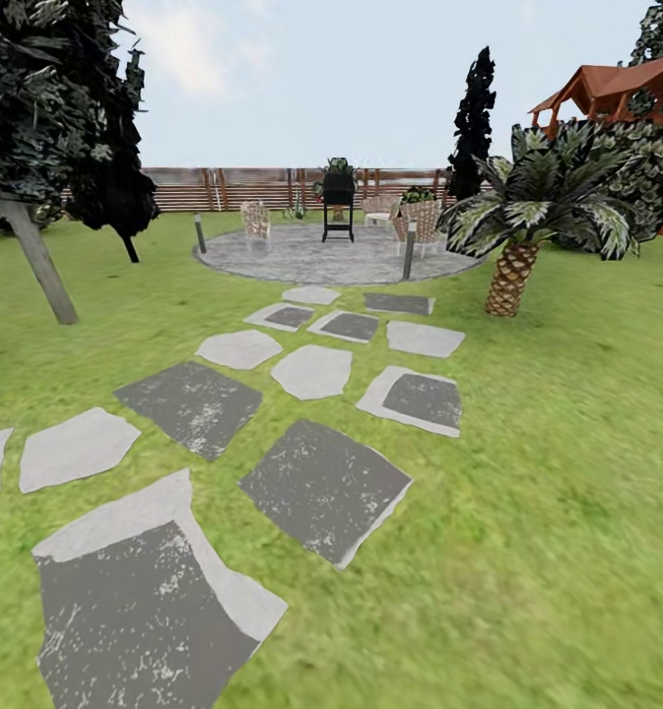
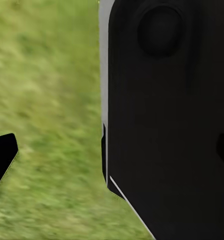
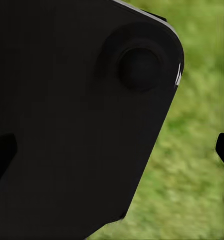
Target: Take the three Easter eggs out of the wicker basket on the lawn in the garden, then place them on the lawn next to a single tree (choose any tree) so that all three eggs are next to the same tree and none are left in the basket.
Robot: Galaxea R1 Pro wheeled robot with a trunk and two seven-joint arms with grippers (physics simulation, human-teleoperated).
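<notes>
Blocking both wrist views, black robot body (image 2: 166, 120); lawn (image 1: 567, 443)

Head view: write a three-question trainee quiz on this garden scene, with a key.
1. True or false: the stepping stones lead across the lawn to a round paved patio.
2. What stands on the grass right of the path: A) palm, B) bench, C) pond?
3. Fill in: a brown slatted ____ runs behind the patio.

Key: 1 true. 2 A, the palm. 3 fence.
</notes>
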